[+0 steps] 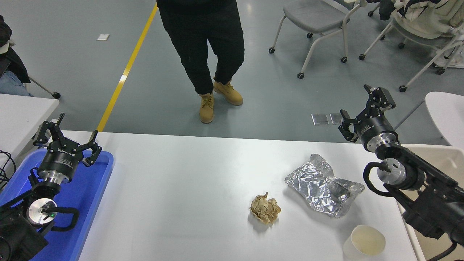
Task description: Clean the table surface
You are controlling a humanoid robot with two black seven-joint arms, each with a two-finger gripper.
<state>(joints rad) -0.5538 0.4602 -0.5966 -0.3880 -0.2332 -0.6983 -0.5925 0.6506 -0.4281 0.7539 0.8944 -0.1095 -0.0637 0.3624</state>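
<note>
The table surface [188, 188] is a wide glossy white top. On it lie a crumpled brown paper ball [265, 208], a crumpled silver foil sheet [322, 185] and, at the front right edge, a white paper cup [364, 242]. My right gripper [366, 105] is open and empty, raised above the table's far right edge, up and to the right of the foil. My left gripper [69, 132] is open and empty, parked at the lower left over a blue tray [92, 188].
A person in black trousers and tan boots [208, 54] stands on the grey floor beyond the far edge. Wheeled chairs [319, 21] stand at the back right. A smaller white table [21, 112] is at the left, a round one [446, 112] and a beige bin [435, 159] at the right.
</note>
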